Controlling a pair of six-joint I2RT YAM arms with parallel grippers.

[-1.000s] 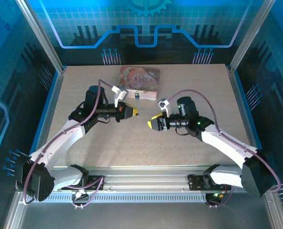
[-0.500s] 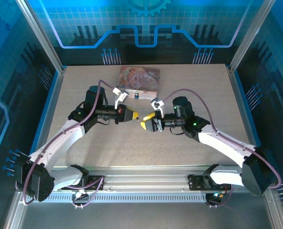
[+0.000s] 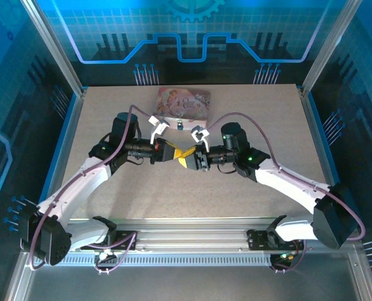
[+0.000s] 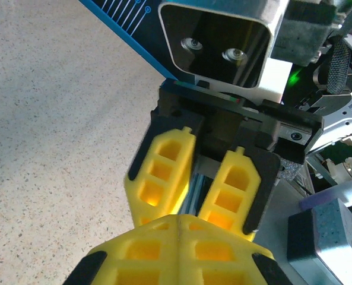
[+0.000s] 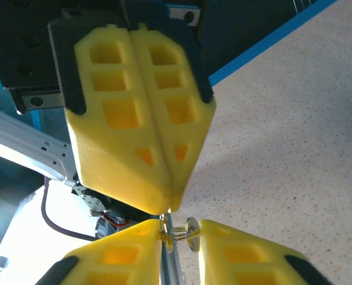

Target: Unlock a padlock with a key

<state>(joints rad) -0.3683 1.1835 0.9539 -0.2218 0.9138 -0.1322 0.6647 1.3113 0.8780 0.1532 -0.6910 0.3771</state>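
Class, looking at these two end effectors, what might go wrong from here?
The key hangs from the very tip of the shut left end effector; it may slip out.
The right end effector is open around it; a mistimed release would drop it.
The foam tips nearly touch and may collide.

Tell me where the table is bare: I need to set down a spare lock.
Bare tabletop lies at the far left corner, left of the pink tin, and at the far right corner. The near middle, between both arms, is bare too. Crowded: the centre, where the left gripper, pinching the key, meets the right gripper near the padlock.
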